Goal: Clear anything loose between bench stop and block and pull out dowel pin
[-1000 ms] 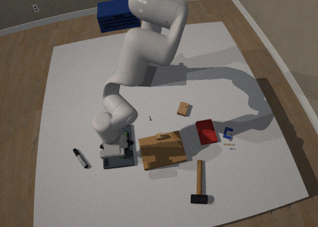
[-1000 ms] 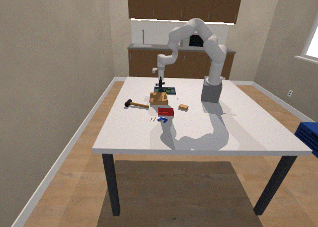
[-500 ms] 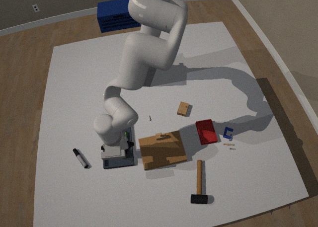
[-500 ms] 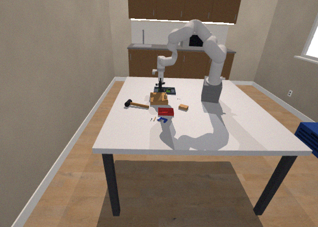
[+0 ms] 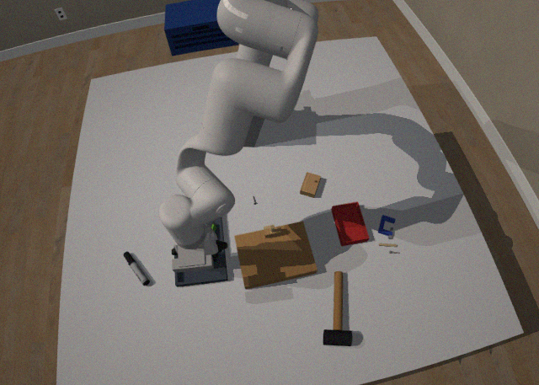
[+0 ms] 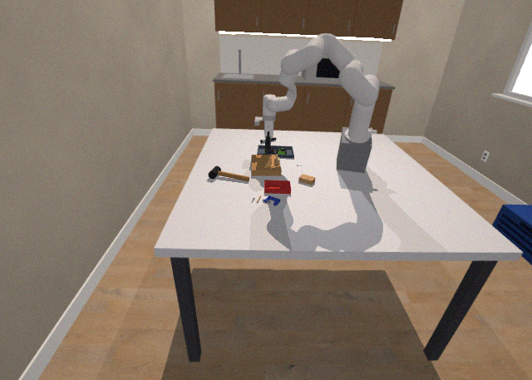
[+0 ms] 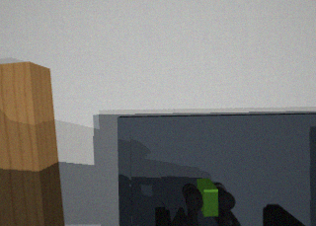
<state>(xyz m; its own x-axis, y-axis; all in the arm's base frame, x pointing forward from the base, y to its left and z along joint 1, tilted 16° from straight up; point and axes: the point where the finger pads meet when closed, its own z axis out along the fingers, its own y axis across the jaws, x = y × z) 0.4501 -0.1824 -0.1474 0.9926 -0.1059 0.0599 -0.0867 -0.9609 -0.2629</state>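
Note:
The wooden bench board (image 5: 274, 255) lies mid-table, with a pale stop (image 5: 273, 229) at its far edge. A small wooden block (image 5: 310, 184) with a dark spot on top lies off the board, on the table behind it. A pale dowel pin (image 5: 387, 244) lies on the table to the right, beside a tiny screw (image 5: 393, 252). A blue U-shaped clamp (image 5: 382, 225) lies next to a red box (image 5: 349, 223). My gripper (image 6: 268, 144) (image 5: 200, 263) hangs open and empty over a dark tray left of the board. A green and black part (image 7: 209, 197) sits in the tray below it.
A mallet (image 5: 338, 311) lies in front of the board. A black marker (image 5: 136, 268) lies left of the tray. A small dark screw (image 5: 254, 199) lies behind the board. A blue crate (image 5: 198, 24) stands on the floor beyond the table.

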